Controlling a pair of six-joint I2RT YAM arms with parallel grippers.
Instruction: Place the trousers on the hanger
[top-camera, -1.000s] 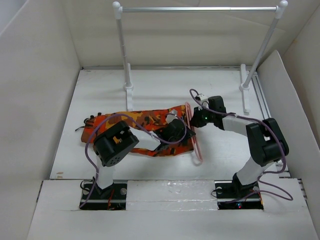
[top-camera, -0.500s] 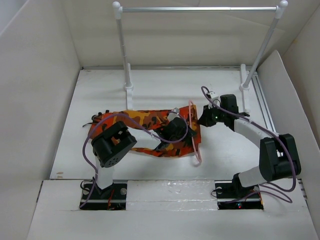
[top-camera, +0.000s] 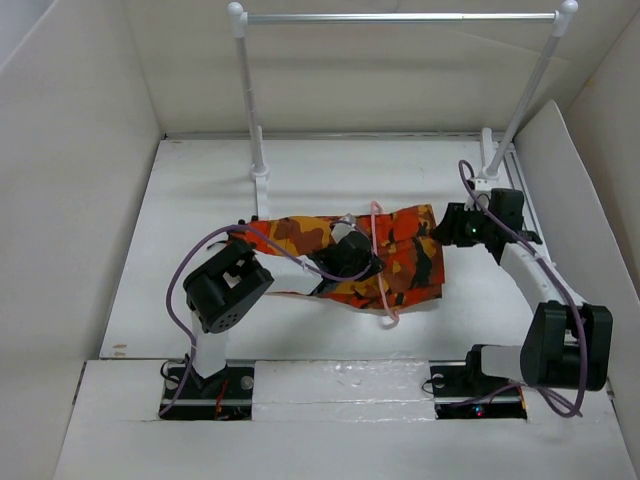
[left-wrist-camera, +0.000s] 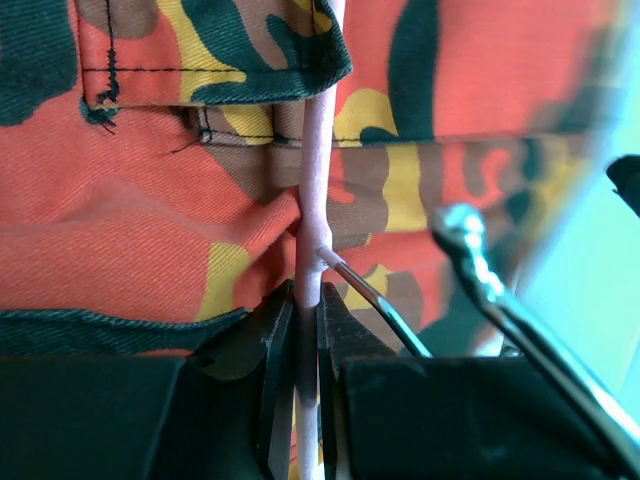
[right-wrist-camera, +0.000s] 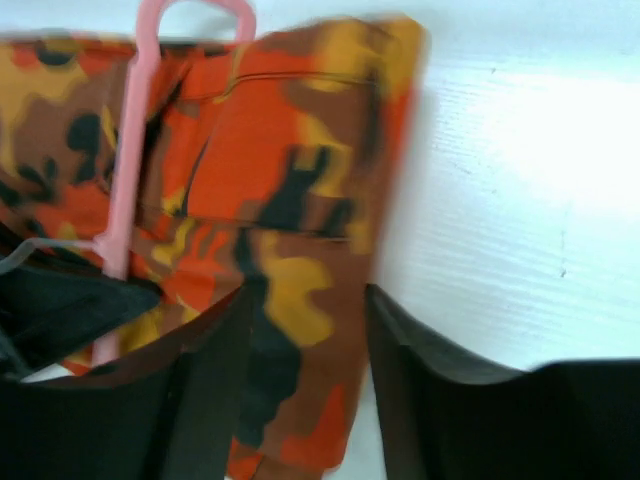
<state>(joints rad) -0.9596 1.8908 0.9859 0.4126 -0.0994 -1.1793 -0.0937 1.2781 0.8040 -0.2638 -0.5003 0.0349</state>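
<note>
The camouflage trousers (top-camera: 300, 235) lie across the table floor, and their right end (right-wrist-camera: 290, 190) is threaded through the pink hanger (top-camera: 378, 262). My left gripper (top-camera: 367, 262) is shut on one thin pink bar of the hanger (left-wrist-camera: 308, 200), with the cloth (left-wrist-camera: 150, 200) right behind it. A thin metal wire (left-wrist-camera: 375, 300) branches off that bar. My right gripper (top-camera: 441, 232) is at the trousers' right edge. Its fingers (right-wrist-camera: 215, 380) stand apart, with loose cloth lying between them, and the right gripper (right-wrist-camera: 305, 345) is open.
A metal rail (top-camera: 400, 17) on two white posts (top-camera: 250, 110) stands at the back. White walls box in the floor on the left, back and right. A slanted panel (top-camera: 565, 180) lies close behind my right arm.
My right arm swung right and dragged the trousers' end through the hanger, so more cloth now lies right of it. Its jaws then opened. My left gripper kept hold of the hanger.
</note>
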